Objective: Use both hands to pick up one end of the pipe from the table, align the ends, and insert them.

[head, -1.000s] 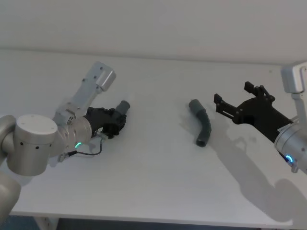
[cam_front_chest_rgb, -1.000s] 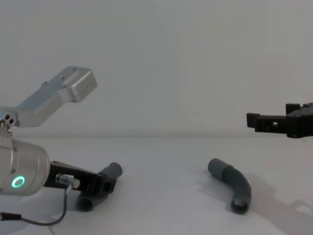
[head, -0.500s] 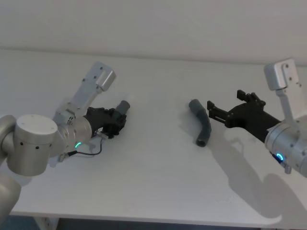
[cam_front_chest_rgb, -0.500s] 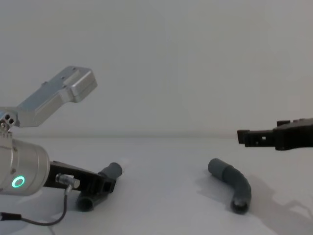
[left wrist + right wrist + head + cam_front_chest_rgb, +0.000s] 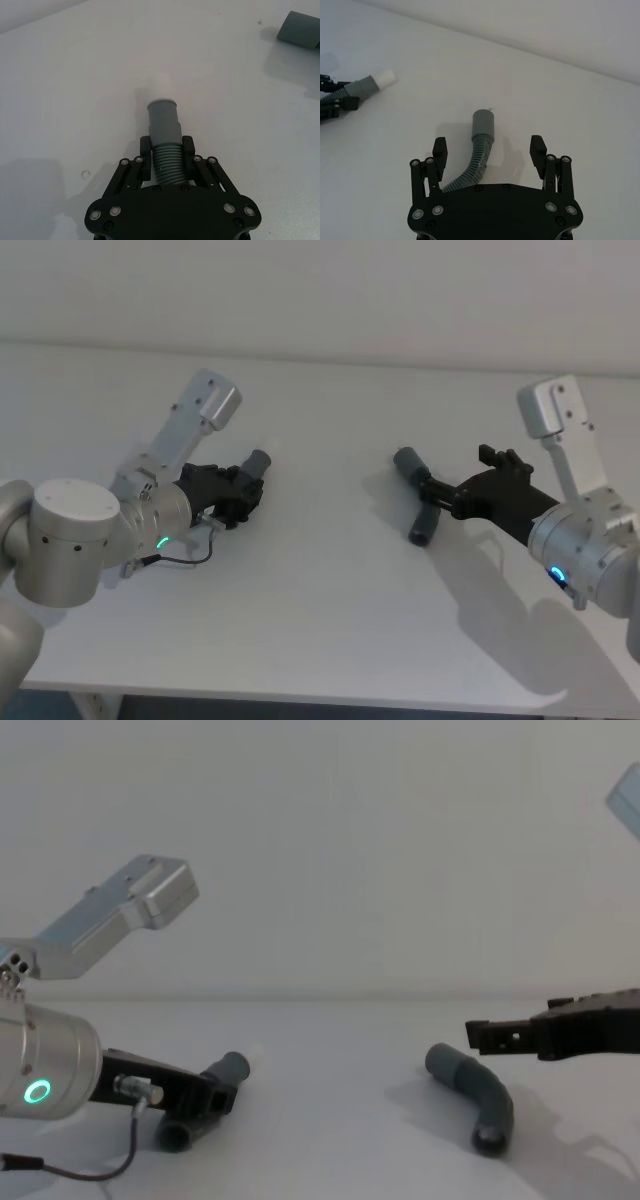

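Left gripper [image 5: 166,148]: the jaws are clamping the ribbed middle of the spigot piece [image 5: 163,122], low over the worktop [image 5: 330,610] at about 9 o'clock in the head view. Its white spigot tip [image 5: 386,78] is pointing toward 2 o'clock.

Right gripper [image 5: 489,148]: the jaws are standing wide apart, straddling the ribbed section of the socket piece [image 5: 487,1095]. That piece is lying loose on the worktop at about 3 o'clock. In the chest view the gripper is hanging just above it; whether it is touching cannot be told.

Risks, as judged:
- The socket piece is bent and unrestrained. If one jaw is meeting it first, it is likely to roll or pivot out of the grasp.
- Both grasps are falling on flexible ribs, not on the cuffs. The socket cuff [image 5: 482,122] may be sagging or swinging once lifted, spoiling alignment.
- Under insertion force, either ribbed middle may be buckling, so the tip is glancing off the cuff rim.
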Robot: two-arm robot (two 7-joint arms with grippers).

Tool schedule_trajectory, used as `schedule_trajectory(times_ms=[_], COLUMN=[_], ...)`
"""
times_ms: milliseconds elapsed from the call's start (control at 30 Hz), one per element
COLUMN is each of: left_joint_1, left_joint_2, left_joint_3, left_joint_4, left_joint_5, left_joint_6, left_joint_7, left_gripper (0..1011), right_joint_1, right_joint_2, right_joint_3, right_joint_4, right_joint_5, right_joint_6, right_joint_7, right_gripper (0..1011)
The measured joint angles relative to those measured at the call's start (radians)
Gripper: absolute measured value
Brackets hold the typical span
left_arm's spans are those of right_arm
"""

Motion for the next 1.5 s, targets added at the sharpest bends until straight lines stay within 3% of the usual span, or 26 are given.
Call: schedule_trajectory(times_ms=[467,967,1500], left_joint_1=[0.000,0.000,0.000], left_joint_2=[0.000,0.000,0.000], left_joint_3=[0.000,0.000,0.000], left_joint_4=[0.000,0.000,0.000], left_joint_5=[0.000,0.000,0.000], left_joint_6=[0.000,0.000,0.000], left_joint_7=[0.000,0.000,0.000], left_gripper=[354,354,354], right_joint_1=[0.020,0.031,0.032], right_joint_2=[-0.036,-0.094,-0.123], right_joint_3=[-0.028,-0.016,-0.021], right_joint_4=[0.029,0.059,0.085], right_joint_5=[-0.021,-0.007,-0.012], right_joint_6=[0.046,0.114,0.142], right_joint_7=[-0.007,-0.027,-0.029], right_gripper=[1002,1002,1002])
